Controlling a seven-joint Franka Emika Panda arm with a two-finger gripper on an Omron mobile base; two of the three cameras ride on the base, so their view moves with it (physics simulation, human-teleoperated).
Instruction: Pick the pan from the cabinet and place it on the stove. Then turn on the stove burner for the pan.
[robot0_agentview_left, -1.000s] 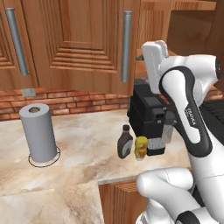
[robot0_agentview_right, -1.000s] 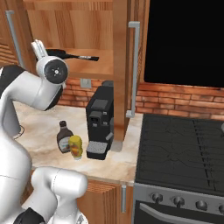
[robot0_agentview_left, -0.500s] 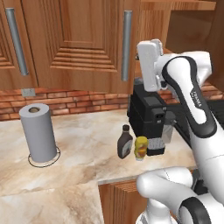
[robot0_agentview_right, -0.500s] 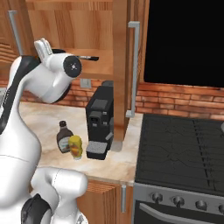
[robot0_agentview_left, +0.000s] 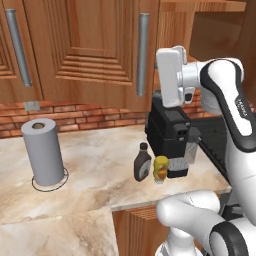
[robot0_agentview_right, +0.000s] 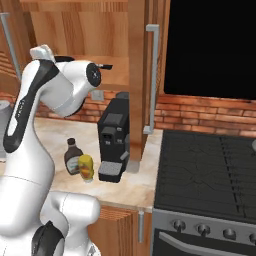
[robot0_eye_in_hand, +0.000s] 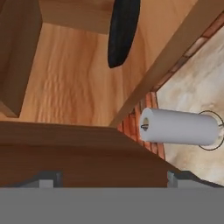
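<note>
**Open hand raised at the cabinet, pan on the shelf ahead**

The white arm is lifted high, its hand turned toward the open cabinet (robot0_agentview_right: 85, 30). In the hand view the gripper (robot0_eye_in_hand: 111, 177) has its two tips set wide apart at the bottom of the picture, with nothing between them; the tips barely show, so this is read partly from how far apart they sit. It holds nothing.

The pan (robot0_eye_in_hand: 124, 30) lies ahead of the hand on the light wood shelf, a dark rounded shape well beyond the tips and not touching them. From the right base view, the pan's thin handle with its pale tip (robot0_agentview_right: 104, 66) sticks out past the arm's joint, at about the same height as the hand.

Off to one side of the hand, on the marble counter (robot0_agentview_left: 100, 170), a grey paper towel roll (robot0_agentview_left: 43, 151) stands upright. Below the hand sit a black coffee machine (robot0_agentview_left: 167, 132), a brown sauce bottle (robot0_agentview_left: 142, 162) and a small yellow bottle (robot0_agentview_left: 161, 169), close together.

The stove (robot0_agentview_right: 210, 170) is below and to the far side of the hand, beyond the coffee machine, its black cooktop bare and a row of grey knobs (robot0_agentview_right: 202, 230) along its front.
</note>
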